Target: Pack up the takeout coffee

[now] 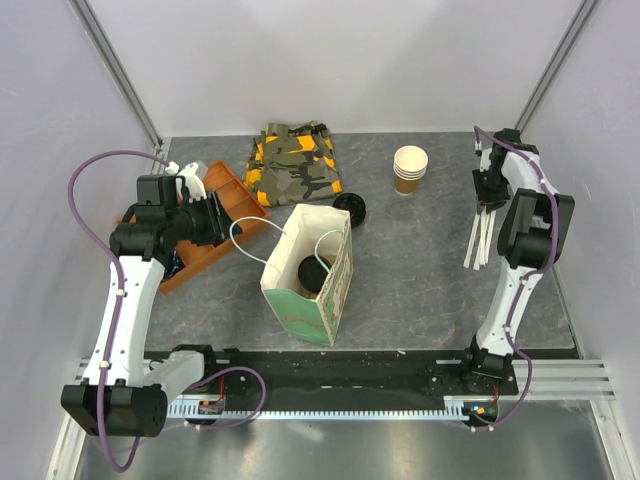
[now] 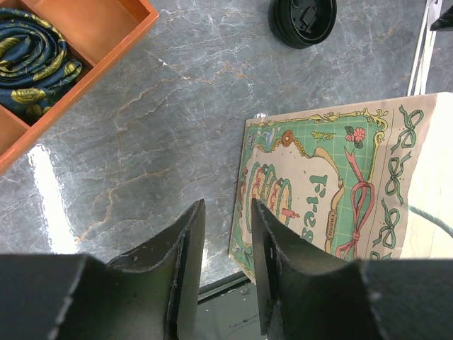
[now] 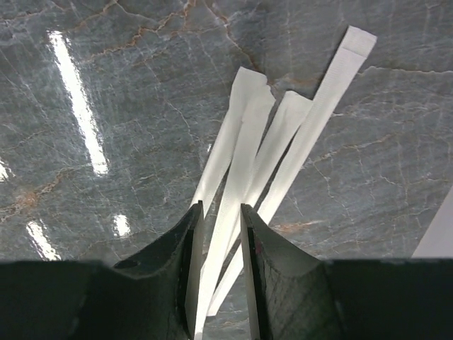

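Because the right gripper (image 3: 221,209) is part open just above a fanned pile of wrapped straws well right of the paper bag (image 1: 300,312), neighbouring straws may drag along, or the thin wrapper may slip. The left gripper (image 2: 226,205), narrowly parted, holds nothing near the bag's left side. Only the top view shows the takeout coffee (image 1: 315,272) inside the bag; the right wrist view best shows the straws.

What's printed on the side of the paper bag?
Green checks, pink ribbon and a tiered cake on the paper bag; clearest in the left wrist view.
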Tool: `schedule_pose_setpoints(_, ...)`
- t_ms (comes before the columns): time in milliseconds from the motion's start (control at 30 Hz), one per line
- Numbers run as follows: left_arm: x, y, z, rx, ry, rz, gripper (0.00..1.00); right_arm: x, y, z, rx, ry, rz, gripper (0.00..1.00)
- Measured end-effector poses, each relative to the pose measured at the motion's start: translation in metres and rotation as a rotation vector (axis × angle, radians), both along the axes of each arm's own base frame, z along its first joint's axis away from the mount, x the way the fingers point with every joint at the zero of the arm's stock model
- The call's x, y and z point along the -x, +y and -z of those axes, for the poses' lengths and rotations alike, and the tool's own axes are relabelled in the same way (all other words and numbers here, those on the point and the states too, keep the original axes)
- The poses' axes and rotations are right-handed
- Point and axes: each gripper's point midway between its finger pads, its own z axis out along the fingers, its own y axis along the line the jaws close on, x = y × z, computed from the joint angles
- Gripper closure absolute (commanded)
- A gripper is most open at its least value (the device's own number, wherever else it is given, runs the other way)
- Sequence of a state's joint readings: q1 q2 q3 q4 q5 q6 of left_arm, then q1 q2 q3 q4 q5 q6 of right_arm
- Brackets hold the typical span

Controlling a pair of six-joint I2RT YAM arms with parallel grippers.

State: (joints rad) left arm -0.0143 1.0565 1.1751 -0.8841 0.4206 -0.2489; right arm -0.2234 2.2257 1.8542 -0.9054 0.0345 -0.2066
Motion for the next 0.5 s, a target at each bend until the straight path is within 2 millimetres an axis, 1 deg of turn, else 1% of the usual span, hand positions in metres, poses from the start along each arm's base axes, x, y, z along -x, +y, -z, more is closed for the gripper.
schedule_pose_setpoints(167, 0.0000, 0.0000, 0.0001, 0.000, 0.000, 0.000, 0.60, -0.0009, 0.0011, 0.0067, 0.005, 0.011, -0.003, 0.67)
schedule_pose_setpoints(233, 0.0000, 0.0001, 0.0002, -0.001, 0.001, 0.000, 0.60, -0.0009, 0.0006, 0.0081, 0.007, 0.014, -0.002, 0.70)
schedule_pose_setpoints(300, -0.0001, 0.0001, 0.0003, -0.001, 0.001, 0.000, 0.60, -0.0013, 0.0003, 0.0088, 0.008, 0.014, -0.002, 0.71)
schedule_pose_setpoints(500, -0.0001, 0.0001, 0.0003, -0.001, 0.001, 0.000, 0.60, -0.0019, 0.0030, 0.0089, 0.004, 0.014, -0.007, 0.71)
